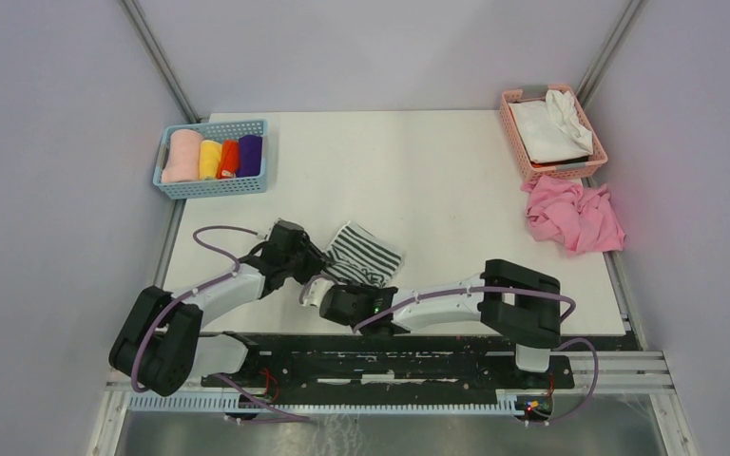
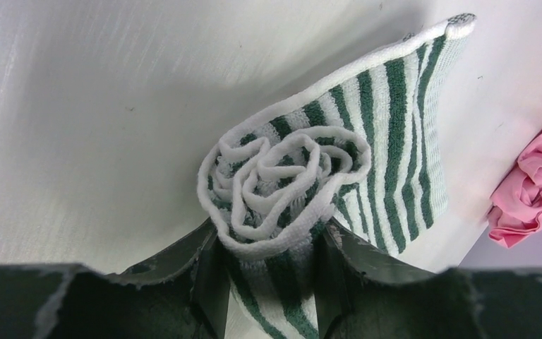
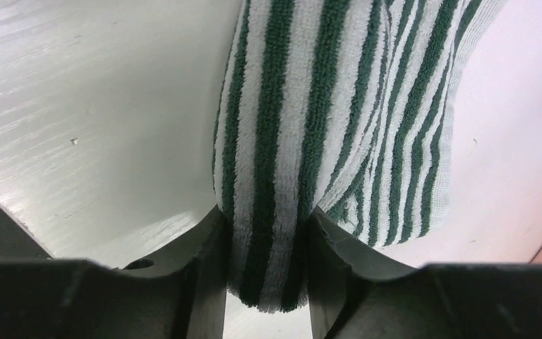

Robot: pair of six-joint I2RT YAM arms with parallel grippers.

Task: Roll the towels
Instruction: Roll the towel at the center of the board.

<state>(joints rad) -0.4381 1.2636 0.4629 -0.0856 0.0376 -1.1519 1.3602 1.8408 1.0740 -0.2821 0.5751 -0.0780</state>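
Left hand point(image 2: 268, 248) pinches the striped towel point(image 1: 363, 255) at its spiral end; right hand point(image 3: 265, 240) clamps the roll's other end, near the desk point(image 1: 418, 180) front. Best bet: even tension, winding the loose flap in tight.

The top view looks steeply down from beyond the 6 o'clock edge of the desk point(image 1: 437, 180), covering all of it. Both wrist views sit low and very close, sharing the striped towel point(image 1: 362, 255) with it.
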